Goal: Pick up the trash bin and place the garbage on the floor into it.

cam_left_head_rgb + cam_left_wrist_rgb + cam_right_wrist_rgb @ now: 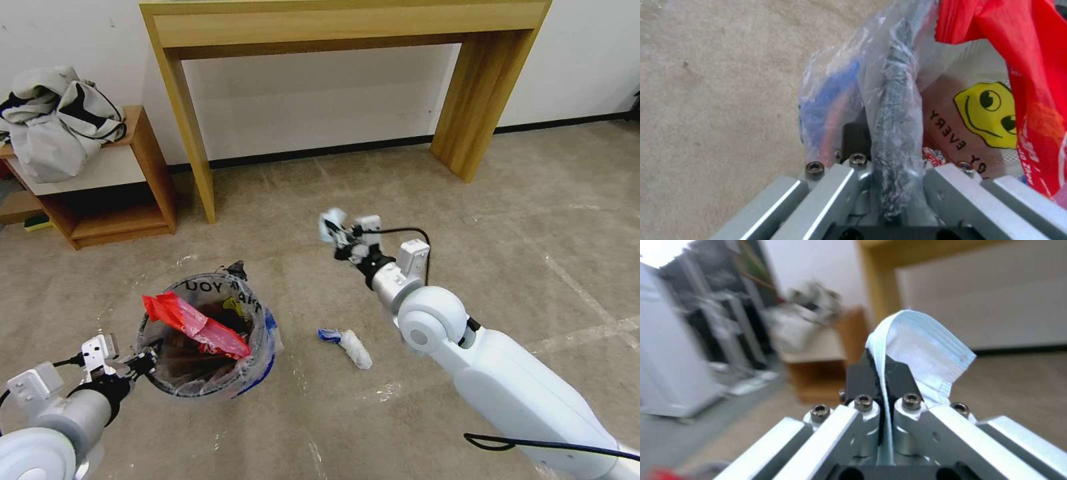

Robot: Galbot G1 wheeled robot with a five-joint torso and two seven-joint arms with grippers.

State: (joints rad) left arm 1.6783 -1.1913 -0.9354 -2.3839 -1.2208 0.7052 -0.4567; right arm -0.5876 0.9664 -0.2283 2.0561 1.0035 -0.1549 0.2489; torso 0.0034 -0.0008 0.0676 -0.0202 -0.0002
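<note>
Clamped on the bag-lined rim of the trash bin [207,337], the left gripper [148,363] holds it on the floor before the wooden table [340,30]. Its liner [951,110] reads "EVERY" beside a yellow smiley, with a red wrapper [193,325] inside. Beyond the bin, the right gripper [338,230] pinches a pale blue face mask [920,355]; a crumpled white-and-blue scrap [348,344] lies just beside the bin.

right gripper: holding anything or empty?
Holding. The right gripper has its fingers shut on a light-blue face mask, raised off the floor beyond the trash bin.

"EVERY" and yellow smiley on bin liner [969,113]
</note>
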